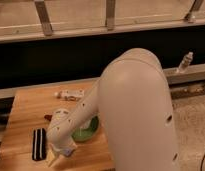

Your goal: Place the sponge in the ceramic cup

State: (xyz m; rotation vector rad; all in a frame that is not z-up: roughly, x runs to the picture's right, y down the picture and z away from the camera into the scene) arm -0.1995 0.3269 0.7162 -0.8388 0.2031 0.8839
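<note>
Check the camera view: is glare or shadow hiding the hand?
Camera view: no glare, light is even and warm on the wooden table; the band behind it is dark. The hand hangs low left, by the striped oblong; the arm, not shadow, covers part of the green dish.

The sponge (67, 150) shows only as a small pale-blue scrap with soft edges. It sits low at the front of the table (26, 112), just beside my gripper (54, 158). My arm (131, 110) hides most of it, so I cannot tell whether it lies flat or whether I touch it. My jaws stand wide apart, pointing down. The cup I cannot pick out behind my arm.
</note>
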